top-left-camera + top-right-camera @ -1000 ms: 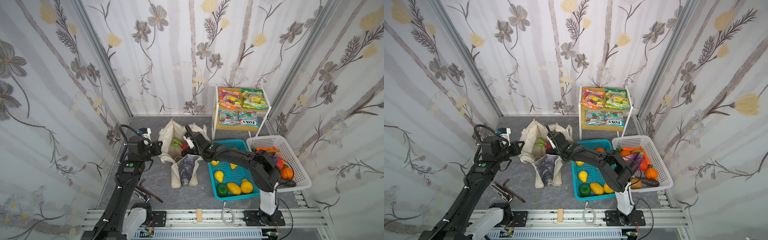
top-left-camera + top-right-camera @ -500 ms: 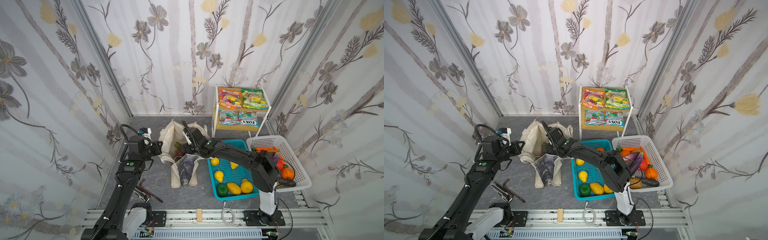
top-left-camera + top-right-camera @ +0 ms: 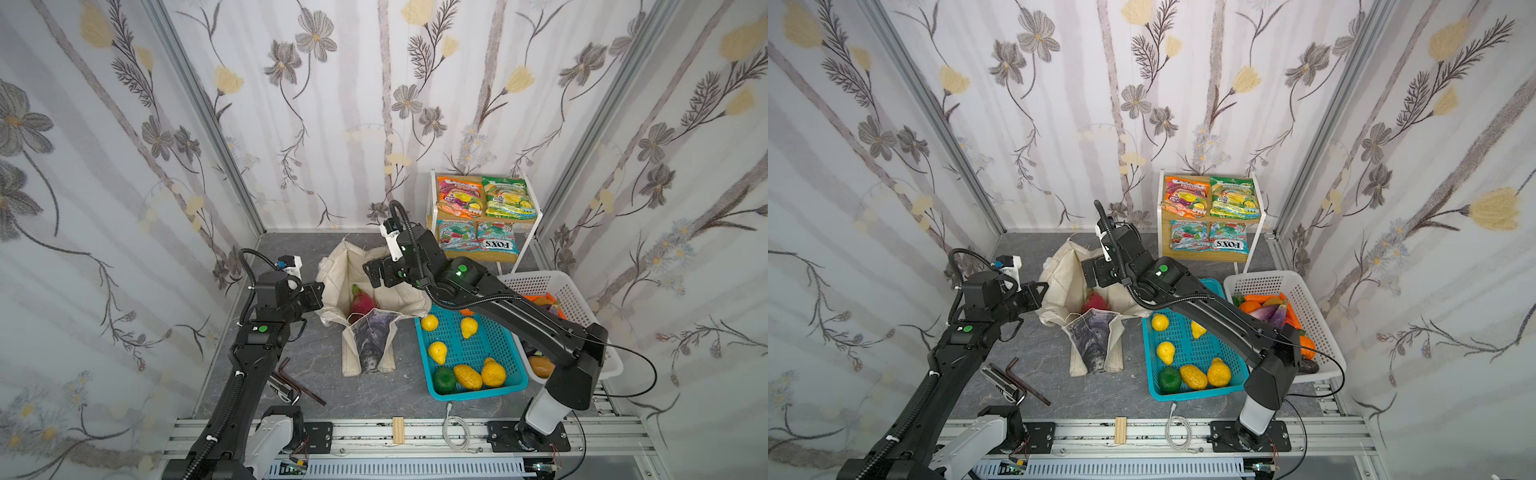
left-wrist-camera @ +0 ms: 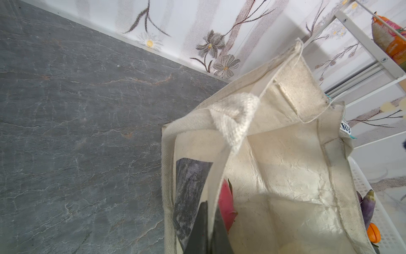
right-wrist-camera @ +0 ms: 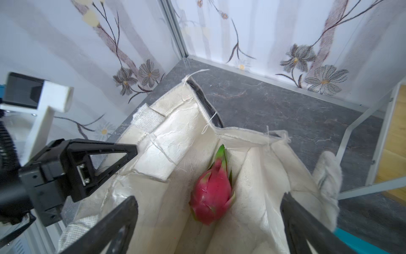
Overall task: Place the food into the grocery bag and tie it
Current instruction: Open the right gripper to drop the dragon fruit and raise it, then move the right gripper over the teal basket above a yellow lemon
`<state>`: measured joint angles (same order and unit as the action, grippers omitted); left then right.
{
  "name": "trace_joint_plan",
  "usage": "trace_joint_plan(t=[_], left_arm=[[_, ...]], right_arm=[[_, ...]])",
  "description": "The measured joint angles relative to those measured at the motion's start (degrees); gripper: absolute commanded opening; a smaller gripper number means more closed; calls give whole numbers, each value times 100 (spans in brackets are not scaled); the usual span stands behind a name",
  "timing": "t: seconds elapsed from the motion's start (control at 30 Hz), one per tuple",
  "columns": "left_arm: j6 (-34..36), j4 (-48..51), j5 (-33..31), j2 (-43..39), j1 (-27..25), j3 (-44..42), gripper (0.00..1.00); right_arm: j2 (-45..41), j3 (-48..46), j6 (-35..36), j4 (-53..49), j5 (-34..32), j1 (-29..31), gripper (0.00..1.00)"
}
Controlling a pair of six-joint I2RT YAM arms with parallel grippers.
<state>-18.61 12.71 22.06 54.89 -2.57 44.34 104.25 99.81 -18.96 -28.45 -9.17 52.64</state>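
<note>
The left gripper has its black fingers pressed together on the coarse woven rim of the cream canvas tote bag, pinching the left side of its mouth. The right gripper hangs just above the open mouth with its black fingers spread wide and nothing between them. Below that gap a pink-red dragon fruit with green-tipped scales lies inside the bag against the crinkled, papery lining. The bag's near face sags forward and shows a grey-blue painted print; any lettering on it is too small to read. Just right of the bag sits a teal perforated plastic basket with smooth small yellow fruits in it. Right again, a white lattice plastic basket holds a glossy purple eggplant. At the back, behind the teal basket, stands a white-framed wooden shelf with shiny snack packets: an orange packet, a green packet, and a teal-and-white packet that reads "FOX'S" upside down. All of it rests on a grey, veined, stone-patterned floor.
</note>
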Motion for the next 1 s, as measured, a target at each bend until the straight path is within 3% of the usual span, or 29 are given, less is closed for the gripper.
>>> trace_joint_plan(t=[0.17,0.37,0.57,0.73,1.0], left_arm=[[0,7,-7,-7,0,0,0],[22,59,-85,-31,0,0,0],[26,81,-101,-24,0,0,0],[44,83,-103,-20,0,0,0],[61,83,-103,-20,0,0,0]], right_arm=[[-420,-251,-2,-190,-280,-63,100],[-520,-501,-175,-874,-428,-708,100],[-1816,-1882,-173,-734,-798,-831,100],[-3005,-3276,-330,101,-1670,-931,100],[-3324,-4476,-186,422,-848,-1353,100]])
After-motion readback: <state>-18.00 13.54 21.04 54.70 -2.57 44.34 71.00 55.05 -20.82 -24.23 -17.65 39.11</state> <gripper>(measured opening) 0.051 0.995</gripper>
